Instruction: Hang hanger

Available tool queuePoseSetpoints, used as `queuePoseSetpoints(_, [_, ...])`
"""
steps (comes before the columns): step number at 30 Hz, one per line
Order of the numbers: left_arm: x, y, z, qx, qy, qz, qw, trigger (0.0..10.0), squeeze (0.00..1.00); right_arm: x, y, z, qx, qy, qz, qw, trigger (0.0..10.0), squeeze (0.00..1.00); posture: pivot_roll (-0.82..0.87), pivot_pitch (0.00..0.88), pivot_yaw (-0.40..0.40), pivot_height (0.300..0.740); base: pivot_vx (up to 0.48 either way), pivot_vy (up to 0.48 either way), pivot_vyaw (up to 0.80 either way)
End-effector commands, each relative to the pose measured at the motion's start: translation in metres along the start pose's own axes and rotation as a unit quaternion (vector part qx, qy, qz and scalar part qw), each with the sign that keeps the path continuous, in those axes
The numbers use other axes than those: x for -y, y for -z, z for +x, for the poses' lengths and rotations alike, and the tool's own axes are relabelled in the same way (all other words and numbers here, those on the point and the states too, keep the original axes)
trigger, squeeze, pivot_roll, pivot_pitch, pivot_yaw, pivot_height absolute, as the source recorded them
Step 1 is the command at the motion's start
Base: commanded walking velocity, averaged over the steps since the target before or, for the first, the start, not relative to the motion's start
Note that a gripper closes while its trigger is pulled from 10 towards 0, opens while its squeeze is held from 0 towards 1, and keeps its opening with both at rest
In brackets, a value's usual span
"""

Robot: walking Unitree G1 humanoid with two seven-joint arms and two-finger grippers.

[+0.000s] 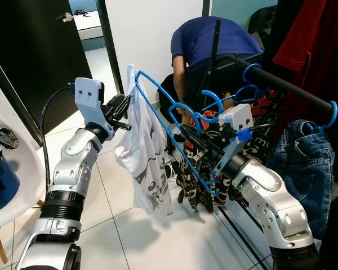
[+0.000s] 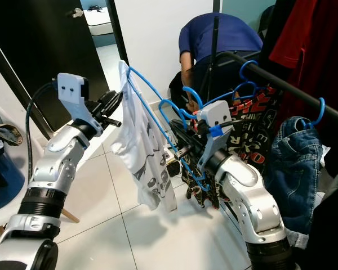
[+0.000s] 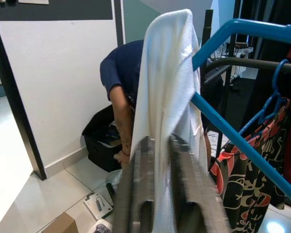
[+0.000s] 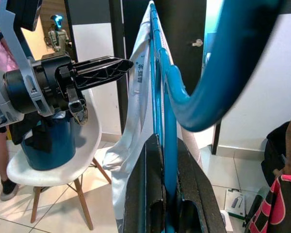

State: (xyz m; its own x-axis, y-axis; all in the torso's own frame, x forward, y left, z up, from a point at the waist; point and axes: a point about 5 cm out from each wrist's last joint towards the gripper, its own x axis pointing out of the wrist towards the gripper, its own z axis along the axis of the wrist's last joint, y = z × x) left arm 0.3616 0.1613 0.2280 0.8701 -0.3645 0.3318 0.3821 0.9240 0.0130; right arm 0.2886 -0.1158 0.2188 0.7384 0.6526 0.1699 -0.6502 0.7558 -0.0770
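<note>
Blue plastic hanger (image 1: pixel 174 135) carrying a white printed T-shirt (image 1: pixel 143 152), held between the two arms in front of the clothes rail (image 1: pixel 293 84) and not yet hooked on it. Nearest, the right gripper (image 1: pixel 200 143) is clamped on the hanger's upper part near the hook, its fingers (image 4: pixel 150 194) closed on either side of the blue rod in the right wrist view; the silver forearm is bent upward from the lower right. The left gripper (image 1: pixel 121 109) is raised at shoulder height, fingers narrowed and pinching the white fabric at the hanger's far end. The hanger's hook (image 1: pixel 188 112) lies just short of the rail, close to other blue hangers (image 1: pixel 253 73) already in place with a patterned garment (image 1: pixel 259 112) and jeans (image 1: pixel 301 157). Remaining work, by estimate: lift the hook over the rail and release. Beyond the rail, a person (image 1: pixel 208 45) bends over a dark box.
</note>
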Motion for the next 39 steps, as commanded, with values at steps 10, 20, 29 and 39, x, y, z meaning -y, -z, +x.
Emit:
queuePoseSetpoints(10, [0.000,0.001,0.000,0.004,0.017,-0.002,1.000,0.0,0.00,-0.006,-0.007,0.001,0.013,-0.015,-0.007,1.000,10.0,0.00,-0.04,0.000,0.079,0.740,0.000,0.000,0.00])
queuePoseSetpoints(20, [-0.001,-0.024,0.009,0.054,0.027,-0.060,0.996,0.0,0.00,-0.006,0.018,-0.002,-0.070,-0.008,-0.024,0.997,10.0,0.00,-0.03,0.000,0.081,0.740,0.000,0.000,0.00])
queuePoseSetpoints(29, [-0.005,-0.031,0.011,0.063,0.030,-0.058,0.996,0.0,0.00,-0.009,0.019,-0.004,-0.067,-0.016,-0.020,0.997,10.0,0.00,-0.03,0.000,0.091,0.740,0.000,0.000,0.00])
queuePoseSetpoints(39, [0.000,-0.029,0.011,0.054,0.046,-0.058,0.996,0.0,0.00,-0.023,0.014,-0.012,-0.061,-0.091,-0.023,0.994,10.0,0.00,-0.03,0.000,0.094,0.740,0.000,0.000,0.00])
